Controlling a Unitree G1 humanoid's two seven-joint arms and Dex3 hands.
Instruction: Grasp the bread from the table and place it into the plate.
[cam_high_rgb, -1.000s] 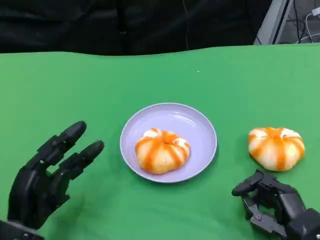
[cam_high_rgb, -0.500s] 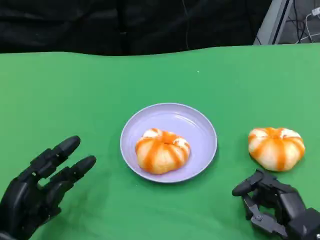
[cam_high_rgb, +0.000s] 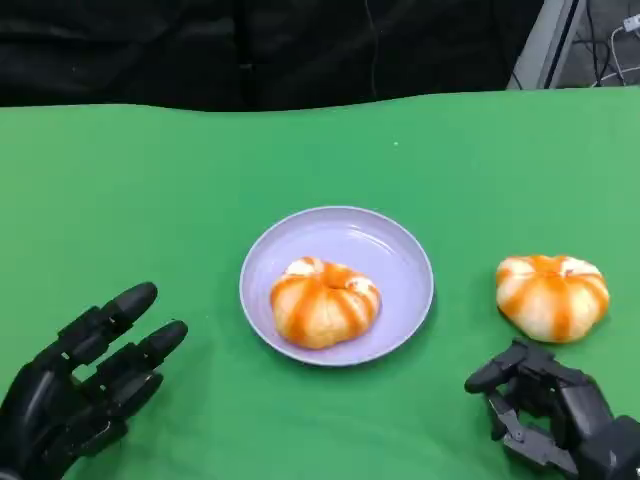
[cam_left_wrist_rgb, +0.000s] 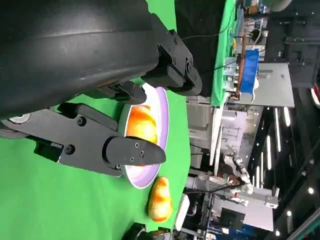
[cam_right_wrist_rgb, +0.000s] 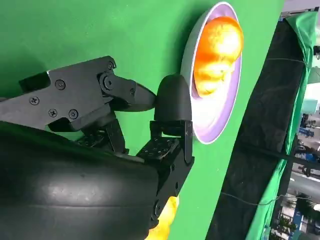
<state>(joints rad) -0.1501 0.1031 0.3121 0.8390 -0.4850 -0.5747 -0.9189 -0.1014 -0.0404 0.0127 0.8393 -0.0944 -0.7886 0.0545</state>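
In the head view's lower left corner, the left hand (cam_high_rgb: 85, 385) is hovering over the green table (cam_high_rgb: 150, 190) with its fingers (cam_high_rgb: 125, 305) spread wide and stretched toward the centre, gripping nothing. Right of it, at the frame's middle, the plate (cam_high_rgb: 345, 232) is sitting on the table, well apart from that hand. One bread (cam_high_rgb: 325, 302) is lying inside the plate, toward its lower left part. Further right, at mid-right of the frame, a second bread (cam_high_rgb: 552, 295) is resting on the table, apart from the plate. Just below it, in the lower right corner, the right hand (cam_high_rgb: 550, 415) is sitting with its fingers curled inward around nothing, near the second bread but not touching it.
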